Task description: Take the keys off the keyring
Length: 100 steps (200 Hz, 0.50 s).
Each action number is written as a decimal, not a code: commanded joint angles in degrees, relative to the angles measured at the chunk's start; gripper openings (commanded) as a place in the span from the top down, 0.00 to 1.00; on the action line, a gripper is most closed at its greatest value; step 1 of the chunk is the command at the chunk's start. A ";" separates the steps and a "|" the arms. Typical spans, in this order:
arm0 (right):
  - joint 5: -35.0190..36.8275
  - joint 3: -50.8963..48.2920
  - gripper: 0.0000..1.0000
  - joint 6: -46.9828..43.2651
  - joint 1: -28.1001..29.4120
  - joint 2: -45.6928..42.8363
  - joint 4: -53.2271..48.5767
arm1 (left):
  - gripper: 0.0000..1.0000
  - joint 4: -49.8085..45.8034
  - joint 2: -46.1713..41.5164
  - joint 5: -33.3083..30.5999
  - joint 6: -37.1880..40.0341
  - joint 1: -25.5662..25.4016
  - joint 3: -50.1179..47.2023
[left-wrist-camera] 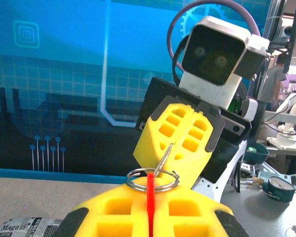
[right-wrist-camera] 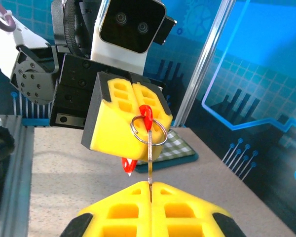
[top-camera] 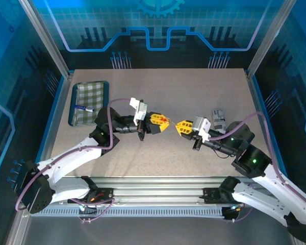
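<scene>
Both jaws are clenched: the left gripper (top-camera: 164, 122) pinches the red clip (right-wrist-camera: 145, 114), and the right gripper (top-camera: 177, 125) grips the key (right-wrist-camera: 150, 160). They face each other tip to tip above the table (top-camera: 194, 92). Between them the key is threaded on the silver ring (left-wrist-camera: 152, 178), which hangs from the clip.

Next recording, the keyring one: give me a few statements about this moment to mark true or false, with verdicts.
1. The left tool is shut on the red clip. True.
2. The key lies loose, gripped by nothing. False: the right tool pinches it in the air.
3. The key is already off the metal ring. False: it hangs on the ring, which loops the clip.
4. A pen lies in the checked tray. True.
</scene>
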 commanded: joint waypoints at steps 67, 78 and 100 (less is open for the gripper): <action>17.81 -3.14 1.00 -23.49 14.52 -0.34 4.78 | 1.00 10.27 1.19 1.54 -9.63 3.30 0.22; 21.52 -2.73 1.00 -27.66 17.65 0.84 4.32 | 1.00 8.75 0.97 1.54 -8.93 3.28 0.59; 26.72 -2.94 1.00 -34.02 21.89 2.31 5.55 | 1.00 6.10 0.48 1.30 -7.76 3.26 1.03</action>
